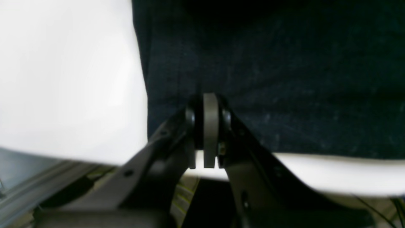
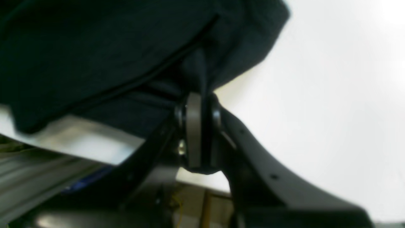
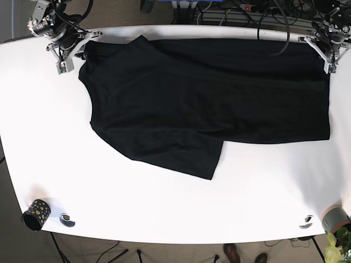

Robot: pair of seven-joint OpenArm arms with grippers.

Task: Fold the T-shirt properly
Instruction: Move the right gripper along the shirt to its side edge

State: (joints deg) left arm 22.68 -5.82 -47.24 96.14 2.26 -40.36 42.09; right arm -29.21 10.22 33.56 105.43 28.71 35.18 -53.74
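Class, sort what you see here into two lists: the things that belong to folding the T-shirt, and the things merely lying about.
Belongs to the job:
black T-shirt
left pincer, shut on its corner
right pincer, shut on its edge
white table

Just lying about:
dark spotted cup
grey pot
cables behind the table

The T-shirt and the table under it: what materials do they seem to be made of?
The T-shirt looks like a soft knit fabric, probably cotton jersey, matte and very dark: it lies limp with gentle wrinkles, and the left wrist view shows a fine heathered texture. The table seems a hard, smooth white board, perhaps laminate, with a slight sheen; its core is not visible.
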